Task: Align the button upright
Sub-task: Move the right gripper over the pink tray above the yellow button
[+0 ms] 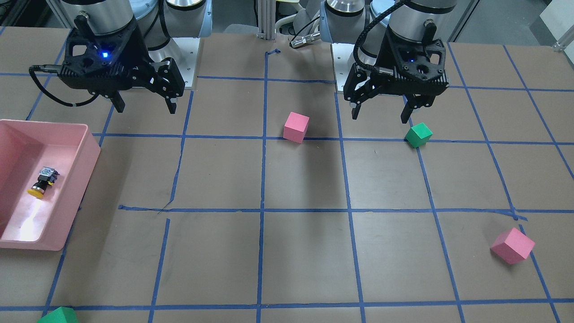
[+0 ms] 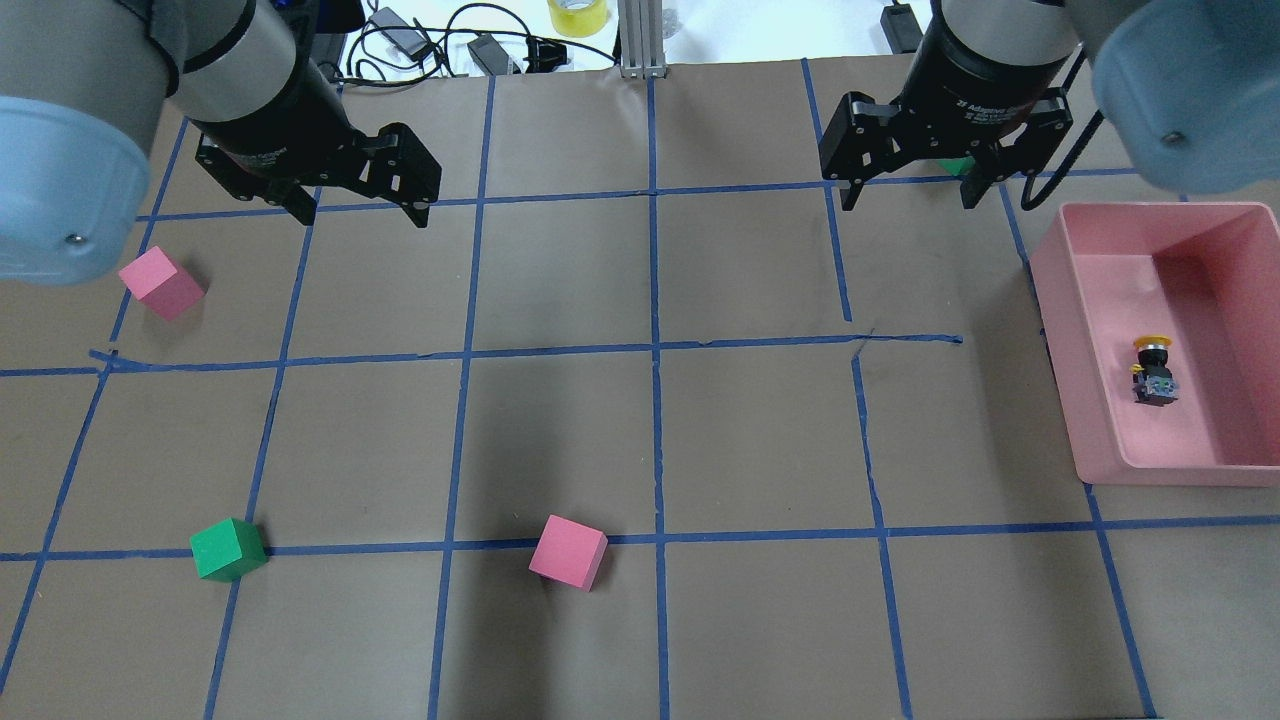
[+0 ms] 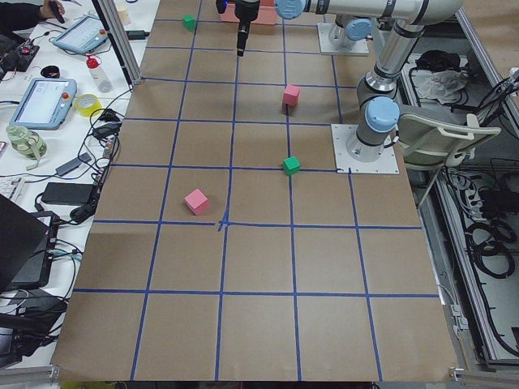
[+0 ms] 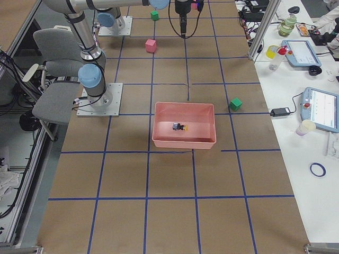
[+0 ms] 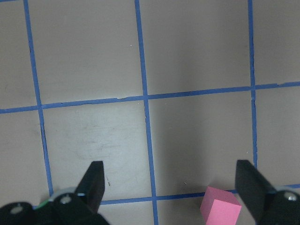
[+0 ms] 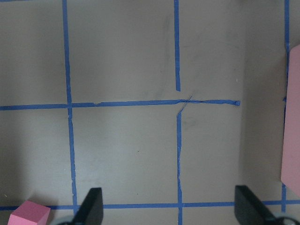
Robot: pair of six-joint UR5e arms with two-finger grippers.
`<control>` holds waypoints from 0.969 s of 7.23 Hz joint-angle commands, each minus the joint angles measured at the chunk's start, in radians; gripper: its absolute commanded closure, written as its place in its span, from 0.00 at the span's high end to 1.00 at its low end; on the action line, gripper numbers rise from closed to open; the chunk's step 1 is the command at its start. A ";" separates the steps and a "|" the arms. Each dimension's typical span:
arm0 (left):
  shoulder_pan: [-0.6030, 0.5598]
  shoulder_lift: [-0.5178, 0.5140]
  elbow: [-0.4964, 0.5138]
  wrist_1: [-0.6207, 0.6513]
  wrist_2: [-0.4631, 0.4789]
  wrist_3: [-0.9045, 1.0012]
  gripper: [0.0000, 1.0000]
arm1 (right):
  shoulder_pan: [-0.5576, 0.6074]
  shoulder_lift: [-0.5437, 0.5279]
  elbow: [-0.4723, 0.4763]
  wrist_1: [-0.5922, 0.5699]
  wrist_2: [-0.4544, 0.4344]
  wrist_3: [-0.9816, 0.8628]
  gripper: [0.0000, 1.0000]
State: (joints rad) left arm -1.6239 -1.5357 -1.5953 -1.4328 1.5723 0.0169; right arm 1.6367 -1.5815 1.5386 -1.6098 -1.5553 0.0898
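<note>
None of the task is judged to be done yet. The tiny button (image 2: 1152,372), with its round yellow cap, black cylindrical body and silvery metal base, is seen lying on its side on the floor of the pink rectangular plastic bin (image 2: 1060,350). It lies off to the right of the right gripper (image 2: 908,198), lower down and well apart from it.

That gripper is held wide open above the brown paper-covered table (image 2: 750,430), and nothing is gripped between its fingers. The left gripper (image 2: 362,215) is likewise spread wide and empty, much farther from the bin.

Everything is judged to remain: the bin must be reached, the button grasped, and the button set on its metal base with the cap uppermost.
</note>
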 commanded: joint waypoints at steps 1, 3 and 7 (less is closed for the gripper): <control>0.001 -0.001 0.000 0.000 0.002 0.002 1.00 | 0.002 0.000 0.006 -0.005 0.003 0.011 1.00; 0.001 0.000 0.000 0.000 0.002 0.002 1.00 | 0.002 0.000 0.012 -0.010 -0.002 0.013 1.00; 0.006 0.003 0.002 0.002 0.005 0.002 1.00 | -0.093 0.018 0.012 -0.019 -0.178 -0.085 1.00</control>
State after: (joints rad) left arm -1.6216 -1.5347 -1.5945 -1.4314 1.5738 0.0184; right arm 1.5967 -1.5751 1.5495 -1.6294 -1.6557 0.0548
